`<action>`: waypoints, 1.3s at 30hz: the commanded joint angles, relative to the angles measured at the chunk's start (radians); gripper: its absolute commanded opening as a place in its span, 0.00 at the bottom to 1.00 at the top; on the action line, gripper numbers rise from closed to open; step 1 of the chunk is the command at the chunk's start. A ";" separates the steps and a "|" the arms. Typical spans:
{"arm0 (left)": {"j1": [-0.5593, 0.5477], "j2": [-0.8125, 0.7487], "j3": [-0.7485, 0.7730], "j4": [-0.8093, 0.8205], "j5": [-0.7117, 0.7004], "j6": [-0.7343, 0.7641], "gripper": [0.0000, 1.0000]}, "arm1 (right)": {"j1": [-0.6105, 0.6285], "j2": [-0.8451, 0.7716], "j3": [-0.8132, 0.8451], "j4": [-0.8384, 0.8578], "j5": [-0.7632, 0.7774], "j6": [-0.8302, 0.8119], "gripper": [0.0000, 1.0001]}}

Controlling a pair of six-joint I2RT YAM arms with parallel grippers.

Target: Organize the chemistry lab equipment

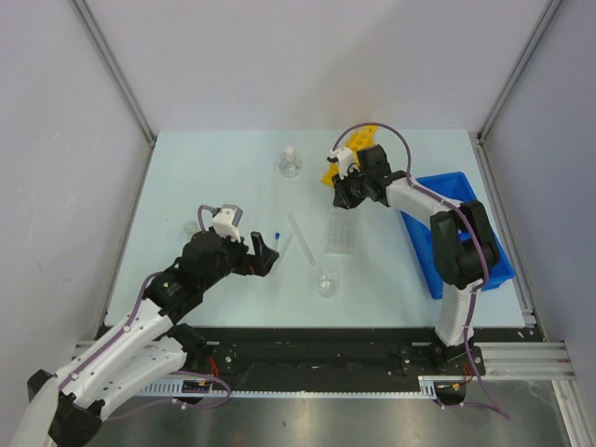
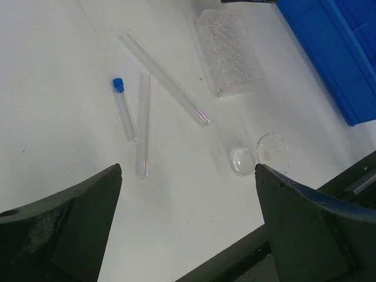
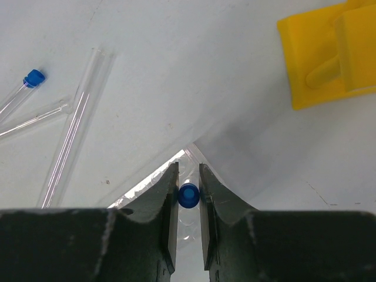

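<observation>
My right gripper (image 3: 188,187) is shut on a thin blue-capped tube (image 3: 188,195), held upright over the far edge of the clear tray (image 3: 154,179). In the top view this gripper (image 1: 344,196) is between the yellow holed rack (image 1: 361,147) and the tray (image 1: 341,233). The rack's corner shows in the right wrist view (image 3: 320,56). My left gripper (image 2: 188,170) is open and empty above the table, near another blue-capped tube (image 2: 123,108), two clear tubes (image 2: 143,126) and the small beaker (image 2: 259,155). The flask with the white stopper (image 1: 291,165) stands at the back.
The blue compartmented bin (image 1: 466,233) lies at the right, beside the right arm, and shows in the left wrist view (image 2: 335,53). The table's near edge (image 2: 329,182) runs just below the beaker. A small clear item (image 1: 191,226) sits left of the left arm.
</observation>
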 commanded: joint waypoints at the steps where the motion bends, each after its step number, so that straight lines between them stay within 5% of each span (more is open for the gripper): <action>1: 0.007 -0.005 -0.001 0.023 0.016 -0.017 0.99 | 0.009 -0.060 -0.014 0.050 0.010 -0.008 0.20; 39: 0.007 -0.012 -0.012 0.023 0.021 -0.024 1.00 | 0.011 -0.140 -0.135 0.114 -0.010 -0.074 0.25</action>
